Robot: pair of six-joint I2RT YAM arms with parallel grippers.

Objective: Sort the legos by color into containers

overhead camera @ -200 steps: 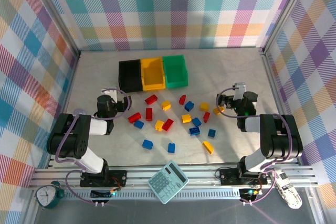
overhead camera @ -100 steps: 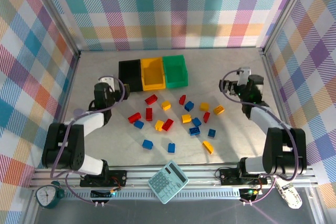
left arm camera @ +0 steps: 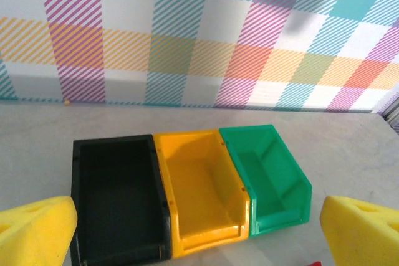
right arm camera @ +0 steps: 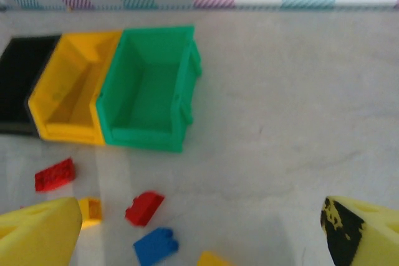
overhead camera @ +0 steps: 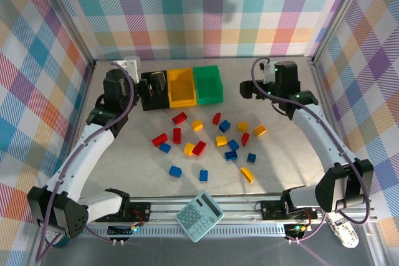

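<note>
Three bins stand in a row at the back: black (overhead camera: 149, 95), yellow (overhead camera: 181, 87) and green (overhead camera: 207, 83). All three look empty in the left wrist view: black (left arm camera: 115, 197), yellow (left arm camera: 199, 185), green (left arm camera: 265, 175). Several red, blue and yellow legos lie scattered mid-table, among them a red one (overhead camera: 179, 117), a yellow one (overhead camera: 260, 131) and a blue one (overhead camera: 175, 171). My left gripper (overhead camera: 157, 84) hovers open over the black bin, holding nothing. My right gripper (overhead camera: 249, 90) hangs open and holds nothing, right of the green bin (right arm camera: 149, 88), above a red lego (right arm camera: 144, 207) and a blue lego (right arm camera: 156, 245).
A teal calculator (overhead camera: 199, 216) lies on the front rail between the arm bases. A small clock (overhead camera: 56, 232) sits at the front left corner. Checkered walls close in the back and both sides. Bare table lies right of the green bin.
Both arms have unfolded from low near their bases and reached toward the back. The left gripper now sits over the black bin, the right one beside the green bin. No lego moved.
</note>
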